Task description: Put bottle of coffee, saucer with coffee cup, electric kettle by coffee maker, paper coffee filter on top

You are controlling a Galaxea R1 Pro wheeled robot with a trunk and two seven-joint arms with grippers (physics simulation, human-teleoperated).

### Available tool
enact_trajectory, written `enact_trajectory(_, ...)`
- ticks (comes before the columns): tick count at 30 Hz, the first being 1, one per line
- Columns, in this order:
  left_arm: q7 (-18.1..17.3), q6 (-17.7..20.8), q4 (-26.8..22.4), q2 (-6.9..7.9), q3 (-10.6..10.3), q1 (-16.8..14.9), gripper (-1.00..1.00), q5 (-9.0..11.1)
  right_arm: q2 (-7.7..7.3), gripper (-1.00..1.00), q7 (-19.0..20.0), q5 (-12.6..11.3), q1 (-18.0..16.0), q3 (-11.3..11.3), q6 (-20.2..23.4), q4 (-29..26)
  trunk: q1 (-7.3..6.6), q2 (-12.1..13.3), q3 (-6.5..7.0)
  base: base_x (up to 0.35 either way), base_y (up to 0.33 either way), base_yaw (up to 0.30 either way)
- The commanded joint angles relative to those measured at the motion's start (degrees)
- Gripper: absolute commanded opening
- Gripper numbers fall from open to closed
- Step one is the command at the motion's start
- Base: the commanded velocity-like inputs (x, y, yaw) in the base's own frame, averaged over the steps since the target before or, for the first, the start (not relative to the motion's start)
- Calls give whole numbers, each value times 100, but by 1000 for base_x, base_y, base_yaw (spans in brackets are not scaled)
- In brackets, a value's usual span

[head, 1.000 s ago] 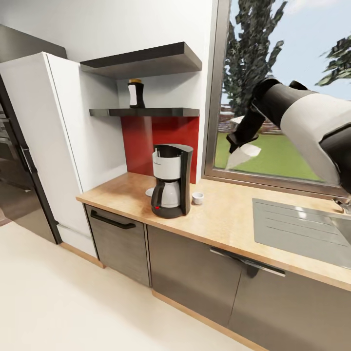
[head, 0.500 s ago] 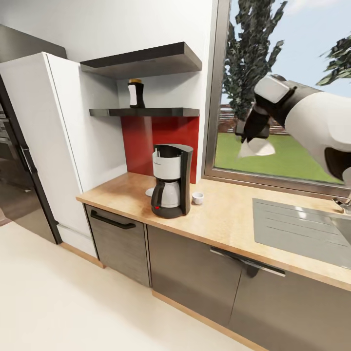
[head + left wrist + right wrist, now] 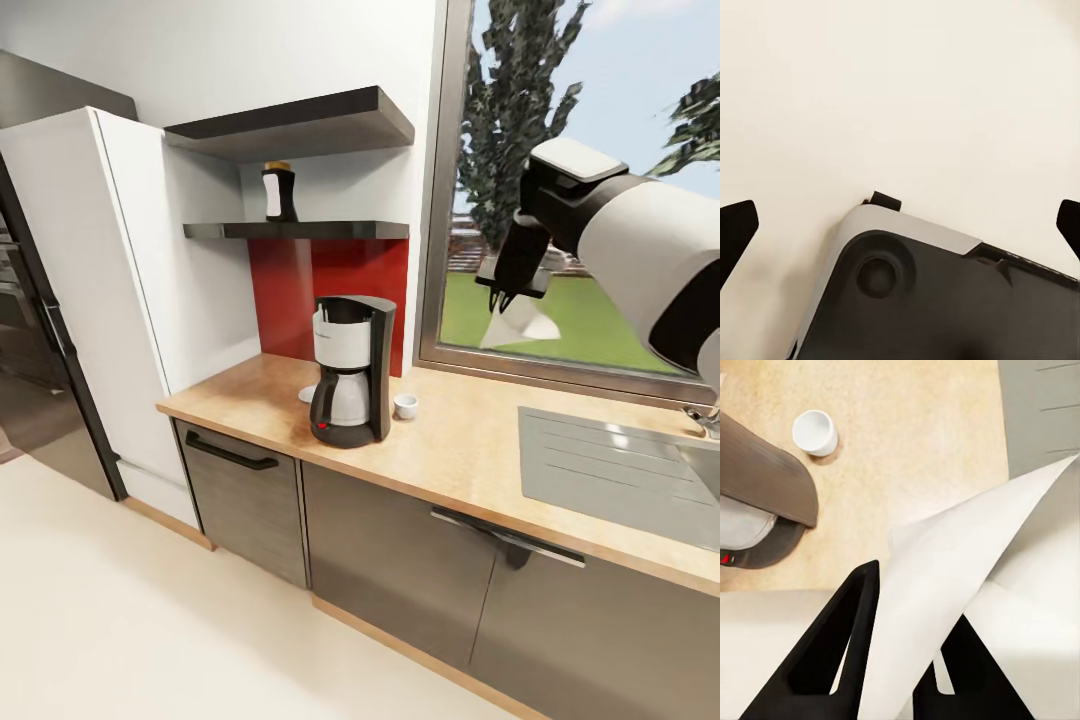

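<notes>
So the right gripper (image 3: pixel 503 296) is clamped on the paper coffee filter (image 3: pixel 520 322), high over the worktop (image 3: pixel 470 445); the coffee maker (image 3: pixel 350 370) sits near its left end. Best approach is carrying it level above the lid, then lowering gently.

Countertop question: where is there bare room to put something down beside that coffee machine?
The kitchen countertop is bare between the coffee cup and the sink. A smaller strip lies left of the coffee maker. Crowded behind it: the saucer.

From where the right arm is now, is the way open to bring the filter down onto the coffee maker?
Probably yes. The right gripper holds the paper coffee filter in the air, above and right of the coffee maker; nothing stands between them, and the machine's top is bare.
</notes>
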Motion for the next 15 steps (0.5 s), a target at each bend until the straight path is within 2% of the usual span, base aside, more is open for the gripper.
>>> enact_trajectory(1, 5, -2, -12, -2, 12, 3, 100, 4, 7, -100, -44, 31, -4, -53, 19, 4, 1, -4, -6, 7, 7, 0)
enact_trajectory(8, 5, -2, -12, -1, 12, 3, 100, 4, 37, -100, -73, 29, -5, -80, 16, 4, 1, -4, -6, 105, 94, 0)
enact_trajectory(15, 5, -2, -12, -1, 12, 3, 100, 4, 88, -100, -79, 33, -5, -81, 21, 4, 1, -4, -6, 26, 23, 0)
